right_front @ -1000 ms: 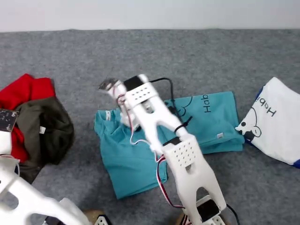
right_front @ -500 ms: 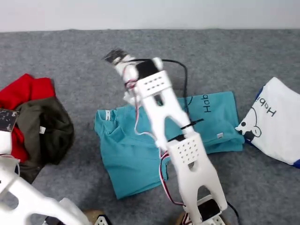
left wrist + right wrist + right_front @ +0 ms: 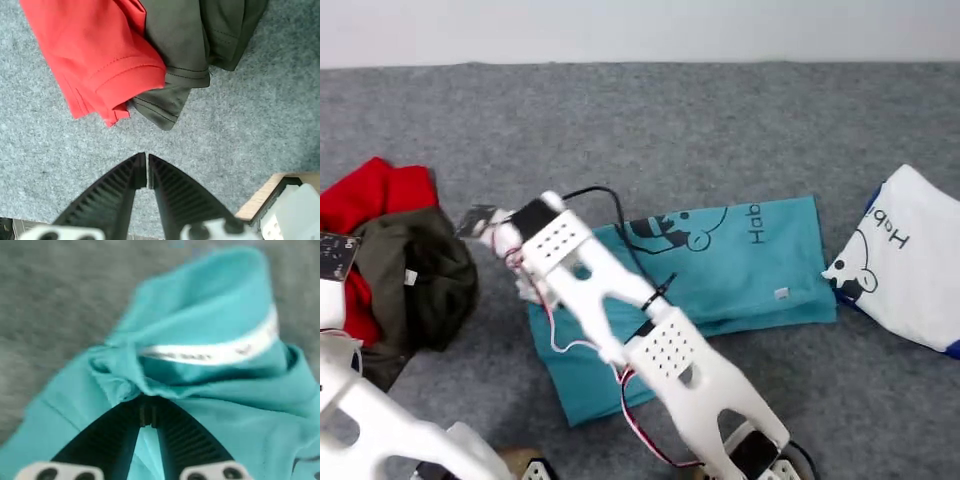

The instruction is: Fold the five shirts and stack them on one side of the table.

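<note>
A teal shirt (image 3: 740, 265) with a dark print lies part-folded in the middle of the grey table. My right gripper (image 3: 148, 416) is shut on bunched fabric just below the collar of the teal shirt (image 3: 210, 325), by its white neck label. From above, that right gripper (image 3: 528, 285) sits at the shirt's left end. A red shirt (image 3: 380, 195) and an olive shirt (image 3: 425, 270) lie crumpled together at the left. A folded white shirt (image 3: 910, 260) rests at the right edge. My left gripper (image 3: 147, 171) is shut on nothing, above bare table short of the red shirt (image 3: 95, 55) and olive shirt (image 3: 190, 45).
The right arm (image 3: 660, 350) crosses over the teal shirt's lower left part. A wooden table edge (image 3: 260, 200) shows beside the left arm's base. The grey cloth (image 3: 650, 130) is open across the far half of the table.
The right arm swung from the far side of the teal shirt to the left and down onto its collar end. The shirt's print now shows. The left arm has not moved.
</note>
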Available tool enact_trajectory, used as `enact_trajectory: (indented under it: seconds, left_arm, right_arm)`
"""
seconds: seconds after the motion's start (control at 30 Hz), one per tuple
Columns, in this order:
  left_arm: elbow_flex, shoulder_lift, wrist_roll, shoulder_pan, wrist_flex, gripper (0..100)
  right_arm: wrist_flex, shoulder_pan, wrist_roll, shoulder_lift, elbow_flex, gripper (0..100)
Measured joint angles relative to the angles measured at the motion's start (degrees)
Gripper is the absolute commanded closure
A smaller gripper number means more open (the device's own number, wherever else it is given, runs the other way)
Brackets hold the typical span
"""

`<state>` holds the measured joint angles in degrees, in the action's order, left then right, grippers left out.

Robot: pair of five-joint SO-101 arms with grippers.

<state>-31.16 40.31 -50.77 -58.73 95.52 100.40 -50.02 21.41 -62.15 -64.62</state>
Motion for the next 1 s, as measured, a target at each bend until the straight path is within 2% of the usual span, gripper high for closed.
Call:
enact_trajectory:
  seconds: [0.17, 0.4, 0.67, 1.0]
  left_arm:
    - [0.0, 0.0, 0.0, 0.0, 0.0, 98]
    - [0.0, 0.0, 0.0, 0.0, 0.0, 98]
    - [0.0, 0.0, 0.0, 0.0, -0.8, 98]
    - [0.0, 0.0, 0.0, 0.0, -2.0, 98]
  right_arm:
    - [0.1, -2.8, 0.0, 0.0, -6.6, 99.0]
    - [0.1, 0.4, 0.0, 0.4, -9.0, 99.0]
    - [0.1, 4.0, 0.0, 11.3, 9.9, 99.0]
    - [0.1, 4.0, 0.0, 12.2, 25.2, 99.0]
